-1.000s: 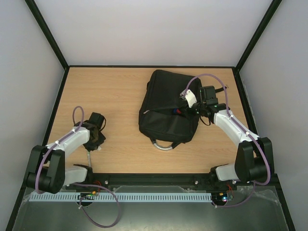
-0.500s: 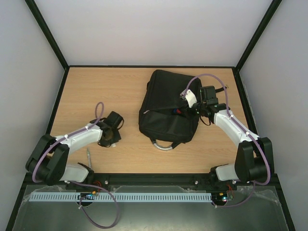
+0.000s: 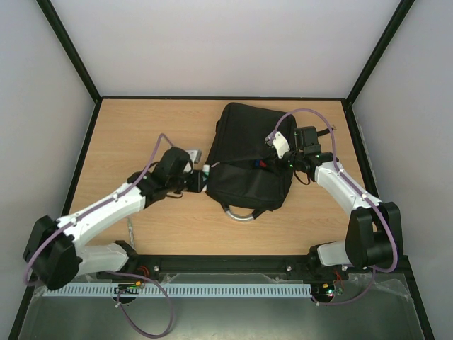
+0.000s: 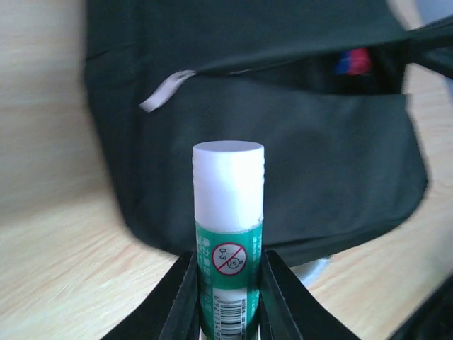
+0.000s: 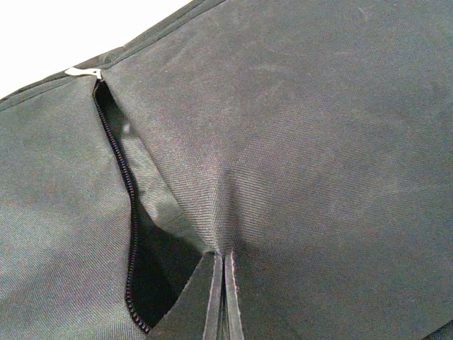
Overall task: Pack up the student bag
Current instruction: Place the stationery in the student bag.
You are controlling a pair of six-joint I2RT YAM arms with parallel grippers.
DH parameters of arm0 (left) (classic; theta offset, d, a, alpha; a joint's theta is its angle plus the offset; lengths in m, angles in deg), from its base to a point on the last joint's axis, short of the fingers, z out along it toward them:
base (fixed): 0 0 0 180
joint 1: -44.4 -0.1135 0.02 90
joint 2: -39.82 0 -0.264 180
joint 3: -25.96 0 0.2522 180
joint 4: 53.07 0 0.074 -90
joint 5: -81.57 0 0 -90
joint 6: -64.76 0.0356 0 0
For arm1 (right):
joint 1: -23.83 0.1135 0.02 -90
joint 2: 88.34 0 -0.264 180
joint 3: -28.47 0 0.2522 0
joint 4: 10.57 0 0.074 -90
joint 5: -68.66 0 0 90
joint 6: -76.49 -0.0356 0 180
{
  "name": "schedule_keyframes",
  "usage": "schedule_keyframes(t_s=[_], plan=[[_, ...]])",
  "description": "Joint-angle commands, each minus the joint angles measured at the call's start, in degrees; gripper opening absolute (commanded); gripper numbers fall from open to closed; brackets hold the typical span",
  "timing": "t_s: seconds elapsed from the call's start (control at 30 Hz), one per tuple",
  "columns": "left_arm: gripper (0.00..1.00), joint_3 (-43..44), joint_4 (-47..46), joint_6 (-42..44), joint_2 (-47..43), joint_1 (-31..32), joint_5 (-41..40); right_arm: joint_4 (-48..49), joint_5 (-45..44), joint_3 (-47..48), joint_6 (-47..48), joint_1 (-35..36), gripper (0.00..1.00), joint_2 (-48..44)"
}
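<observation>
Student bag (image 3: 248, 159) flat on table (image 3: 141, 134), long axis far-near, grey handle (image 3: 239, 216) toward arms. Left fingers (image 4: 180, 308) pinching glue stick (image 4: 228, 205); right fingers (image 5: 202, 308) pressed together, pinching bag fabric.

The left arm (image 3: 106, 207) reaches forward and inward, the left gripper (image 4: 226, 283) clamped on a glue stick (image 4: 228, 205) (cap end poking past the fingers). The right arm (image 3: 343, 188) bends inward, the right gripper (image 5: 221, 290) pinched tight on bag (image 5: 297, 142) fabric.

Holding a white-capped green glue stick (image 4: 228, 205) clamped between the jaws, facing the black student bag (image 4: 283, 163) on the bench (image 4: 49, 234), with a gaping zip pocket (image 4: 297, 71) showing something red and blue (image 4: 354, 62).
</observation>
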Motion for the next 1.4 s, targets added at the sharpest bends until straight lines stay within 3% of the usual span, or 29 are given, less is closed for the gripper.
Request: schedule_keyframes(t_s=[0.0,0.3,0.8,1.0,1.2,1.37], plan=[[0.02,8.04,-4.04,9.97,8.87,0.67,14.16,-2.00,2.52,0.32,0.07,-0.20,0.01,0.02],[0.02,17.66,-5.51,13.56,25.79,2.16,25.62,-1.63,2.04,0.09,-0.18,-0.28,0.01,-0.58],[0.02,36.68,-1.71,11.75,44.29,2.44,23.24,-1.55,1.51,0.08,-0.63,-0.56,0.01,0.93],[0.02,43.32,2.50,10.09,48.97,2.51,19.44,-0.89,1.74,-0.41,-0.85,-0.72,0.01,-0.77],[0.02,42.59,2.23,5.65,48.50,2.16,11.25,0.08,2.72,-1.21,-1.13,-1.22,0.01,-2.22],[0.13,46.33,1.62,3.60,49.58,1.82,4.72,-0.36,2.80,-0.98,-0.94,-1.28,0.01,-1.34]])
